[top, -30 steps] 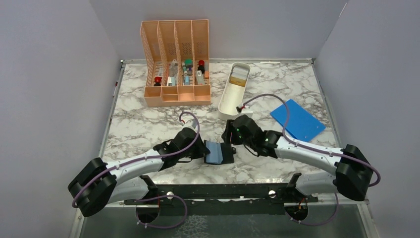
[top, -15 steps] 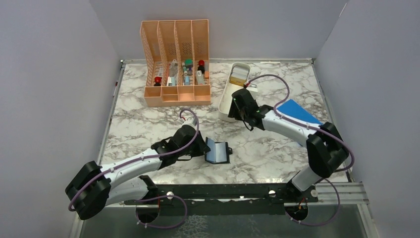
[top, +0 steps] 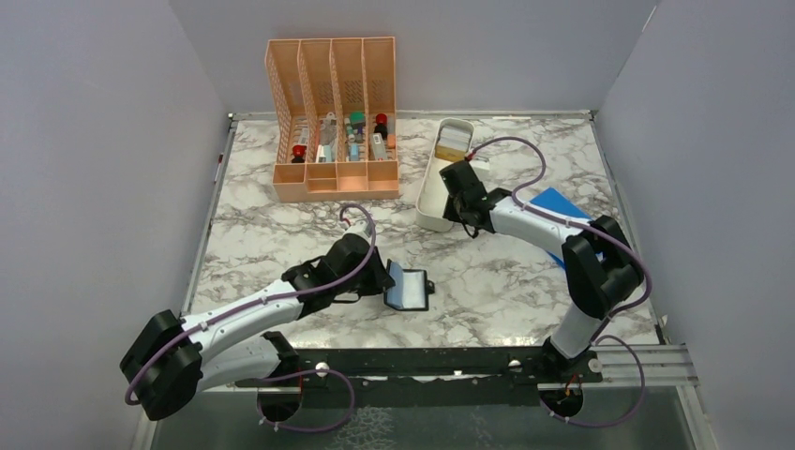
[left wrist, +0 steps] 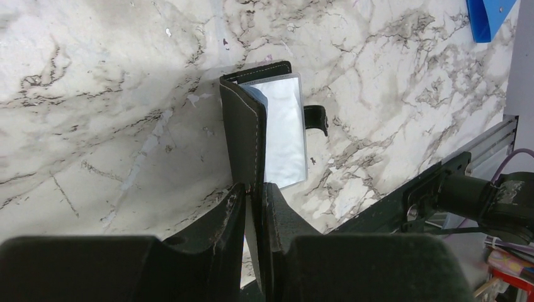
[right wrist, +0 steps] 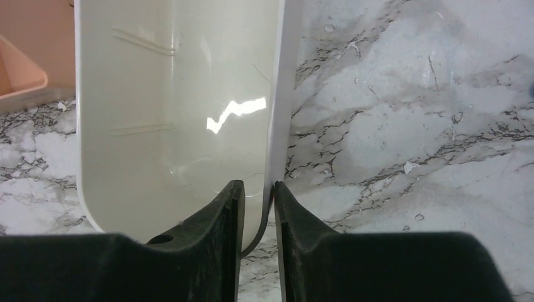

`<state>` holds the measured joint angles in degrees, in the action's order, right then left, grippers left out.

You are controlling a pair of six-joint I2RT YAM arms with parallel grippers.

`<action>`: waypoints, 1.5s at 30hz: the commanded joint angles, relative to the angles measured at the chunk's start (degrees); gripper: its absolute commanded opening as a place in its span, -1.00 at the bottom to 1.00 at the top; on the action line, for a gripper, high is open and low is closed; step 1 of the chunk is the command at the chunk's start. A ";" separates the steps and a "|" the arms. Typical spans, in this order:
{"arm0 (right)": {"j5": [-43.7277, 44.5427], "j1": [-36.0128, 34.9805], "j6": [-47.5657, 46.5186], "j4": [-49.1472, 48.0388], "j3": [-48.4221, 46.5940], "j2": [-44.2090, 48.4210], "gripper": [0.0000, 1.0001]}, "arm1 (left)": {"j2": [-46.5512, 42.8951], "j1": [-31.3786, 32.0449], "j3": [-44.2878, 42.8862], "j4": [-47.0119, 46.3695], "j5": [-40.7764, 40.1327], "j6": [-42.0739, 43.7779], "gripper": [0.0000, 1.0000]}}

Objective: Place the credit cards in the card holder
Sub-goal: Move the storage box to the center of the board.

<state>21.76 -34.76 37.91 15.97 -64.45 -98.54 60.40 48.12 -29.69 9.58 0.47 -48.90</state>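
The black card holder (top: 410, 287) lies open on the marble near the front, with a pale blue card (left wrist: 284, 129) in it. My left gripper (top: 382, 281) is shut on the holder's raised left flap (left wrist: 245, 135), seen between the fingers in the left wrist view (left wrist: 254, 189). More credit cards, tan (top: 453, 156) and white (top: 456, 139), lie at the far end of the long white tray (top: 429, 192). My right gripper (top: 453, 208) hovers at the tray's near right corner. Its jaws stand a narrow gap apart over the tray's right wall (right wrist: 280, 94) and hold nothing.
The peach slotted organizer (top: 333, 122) stands at the back left, its corner in the right wrist view (right wrist: 19, 63). A large flat blue rectangle (top: 553, 208) lies right of the tray, partly under my right arm. Grey walls enclose the table on three sides.
My right arm has swung from the card holder back to the white tray's near end. My left gripper kept its hold on the flap, and the holder shifted slightly left.
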 commanded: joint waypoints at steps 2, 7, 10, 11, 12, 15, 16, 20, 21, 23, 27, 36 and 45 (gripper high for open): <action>1.86 0.38 6.85 11.54 -2.90 0.13 -0.52 | -1.99 -1.36 -2.16 1.89 -0.45 0.74 -0.66; 0.68 0.31 12.24 16.18 -1.16 3.36 -0.56 | -3.08 -2.23 -1.09 1.78 0.74 -0.55 -0.66; -0.57 0.31 14.96 15.98 2.86 7.32 -0.59 | -3.23 -2.65 -0.56 1.73 0.89 -0.50 -0.66; -1.04 0.31 15.69 15.88 4.09 8.58 -0.60 | -3.23 -2.95 -0.44 1.67 1.02 -0.49 -0.66; -1.48 0.31 16.28 15.78 5.35 9.86 -0.62 | -3.20 -3.13 -0.33 1.67 1.14 -0.49 -0.66; -1.62 0.36 18.33 16.67 8.32 12.66 -0.69 | -3.32 -3.46 0.13 1.41 1.76 -0.49 -0.66; -1.59 0.27 19.10 17.36 9.07 13.32 -0.70 | -3.42 -3.54 0.16 1.41 2.02 -0.49 -0.66; -1.91 0.22 24.02 21.45 12.20 15.82 -0.71 | -4.30 -3.56 0.94 1.41 2.59 -0.89 -0.65; -2.14 0.22 25.45 22.19 13.23 16.70 -0.72 | -4.64 -3.64 1.41 1.19 2.78 -1.07 -0.66; -2.67 0.22 27.79 23.41 15.19 19.12 -0.73 | -5.08 -3.65 1.81 0.97 3.02 -1.19 -0.66; -6.00 0.16 29.41 23.06 18.82 25.02 -0.73 | -5.78 -3.73 2.26 0.99 3.07 -1.19 -0.65; -14.11 -2.14 34.04 17.44 23.88 30.94 -0.75 | -8.54 -3.73 3.53 1.23 3.31 -2.26 -0.65; -19.68 -6.35 35.83 15.01 19.99 24.80 -0.39 | -10.76 -3.78 4.08 1.89 2.96 -2.75 -0.66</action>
<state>7.38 -39.94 71.40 32.23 -43.33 -71.59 50.96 44.69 -25.80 12.25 2.55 -51.07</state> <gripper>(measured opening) 0.279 0.176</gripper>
